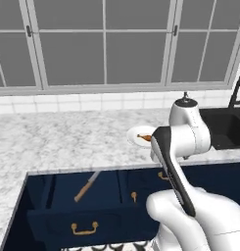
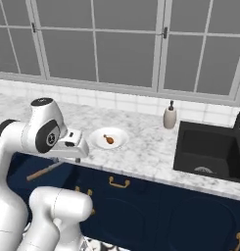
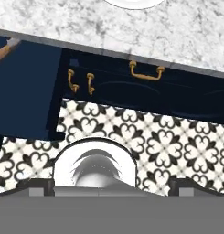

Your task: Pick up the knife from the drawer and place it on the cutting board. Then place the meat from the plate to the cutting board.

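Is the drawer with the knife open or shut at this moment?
Open. The drawer is pulled out from under the counter, and the knife lies in view on its dark blue inside.

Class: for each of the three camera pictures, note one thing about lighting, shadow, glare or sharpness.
Left base view: flat, even light; the knife lies dim inside the dark drawer. Right base view: soft, slightly blurry render; the plate shows no glare, only faint shading. Hand view: the floor tiles are crisp, with no visible blur.

The top edge of the hand view cuts off the plate (image 1: 136,136), and the knife (image 3: 2,52) is cut off at the picture's edge.
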{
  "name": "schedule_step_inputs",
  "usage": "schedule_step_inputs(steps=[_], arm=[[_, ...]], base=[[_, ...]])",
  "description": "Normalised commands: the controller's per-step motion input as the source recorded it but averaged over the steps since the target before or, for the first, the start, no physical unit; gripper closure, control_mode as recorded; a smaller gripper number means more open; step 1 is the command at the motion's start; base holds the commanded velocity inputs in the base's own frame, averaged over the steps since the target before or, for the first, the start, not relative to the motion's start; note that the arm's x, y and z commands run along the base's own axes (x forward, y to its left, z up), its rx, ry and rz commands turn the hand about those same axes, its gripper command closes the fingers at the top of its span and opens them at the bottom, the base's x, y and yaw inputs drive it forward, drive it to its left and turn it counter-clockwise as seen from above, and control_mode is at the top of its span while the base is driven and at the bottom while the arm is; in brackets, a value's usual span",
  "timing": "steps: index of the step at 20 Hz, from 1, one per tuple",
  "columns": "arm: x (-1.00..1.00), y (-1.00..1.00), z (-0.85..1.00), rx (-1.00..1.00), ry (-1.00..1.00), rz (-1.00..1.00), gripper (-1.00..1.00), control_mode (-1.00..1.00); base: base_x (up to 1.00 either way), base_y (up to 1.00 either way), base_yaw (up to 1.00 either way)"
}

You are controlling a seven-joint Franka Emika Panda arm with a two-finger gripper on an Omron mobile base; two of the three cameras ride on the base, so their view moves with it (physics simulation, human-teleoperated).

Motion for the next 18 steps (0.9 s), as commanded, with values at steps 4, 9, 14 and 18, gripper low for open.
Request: schedule_step_inputs(steps=[4, 9, 14, 18], arm=[[0.0, 0.0, 0.0, 0.0, 0.0, 0.0, -1.0, 1.0], [0.0, 0.0, 0.0, 0.0, 0.0, 0.0, -1.0, 1.0], [0.0, 0.0, 0.0, 0.0, 0.0, 0.0, -1.0, 1.0], [0.0, 0.0, 0.0, 0.0, 0.0, 0.0, -1.0, 1.0]], base=[[0.25, -0.7, 0.45], [0.46, -0.17, 0.45], [0.49, -0.11, 0.46], [0.3, -0.18, 0.47]])
